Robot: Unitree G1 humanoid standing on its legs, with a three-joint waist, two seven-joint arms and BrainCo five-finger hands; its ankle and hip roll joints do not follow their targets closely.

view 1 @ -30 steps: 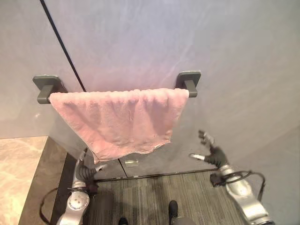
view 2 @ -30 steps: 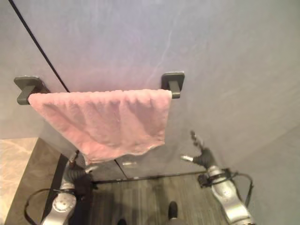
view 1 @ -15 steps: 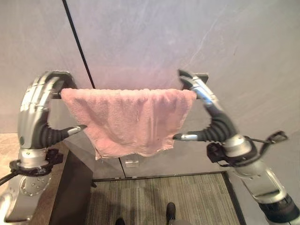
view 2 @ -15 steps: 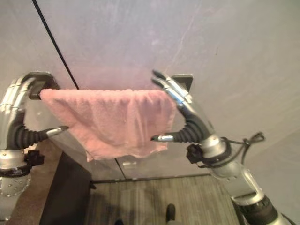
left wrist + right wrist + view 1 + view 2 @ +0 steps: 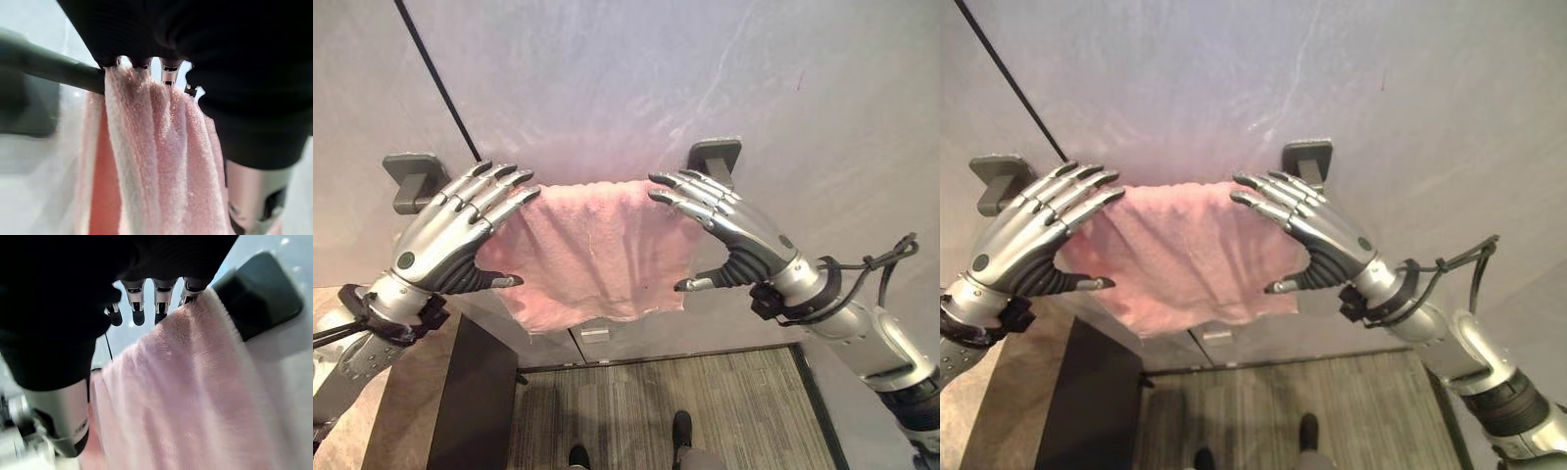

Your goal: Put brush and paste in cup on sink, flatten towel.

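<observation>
Pink towel (image 5: 597, 250) hangs over a dark rail (image 5: 49, 66) on the grey wall (image 5: 607, 78), between two dark wall brackets, left bracket (image 5: 411, 178) and right bracket (image 5: 717, 157). Towel is bunched toward the middle, so bare rail shows past its left edge in the left wrist view; bottom edge hangs uneven, lower on the left side

Left hand (image 5: 450, 240) is raised at the towel's left top corner, back of hand toward the camera. Fingers (image 5: 494, 191) straight and slightly fanned, tips laid over the top edge of the towel at the rail. Thumb (image 5: 494, 282) sticks out apart below, in front of the hanging cloth, not pinching it. Left wrist view shows the fingertips (image 5: 168, 73) just over the rail with towel folds right under them

Right hand (image 5: 734, 235) mirrors it at the towel's right top corner, just beside the right bracket. Fingers (image 5: 690, 196) extended and a little spread, tips resting on the top edge of the towel. Thumb (image 5: 700, 284) out to the side below, near the towel's right edge, not closed on it. Right wrist view: fingertips (image 5: 161, 308) at the top of the cloth, bracket (image 5: 259, 289) just beside them

Neither hand is clamped on anything; both flat and relaxed on the cloth

Below: striped grey carpet (image 5: 705, 411), brown counter edge (image 5: 401, 392) at lower left
</observation>
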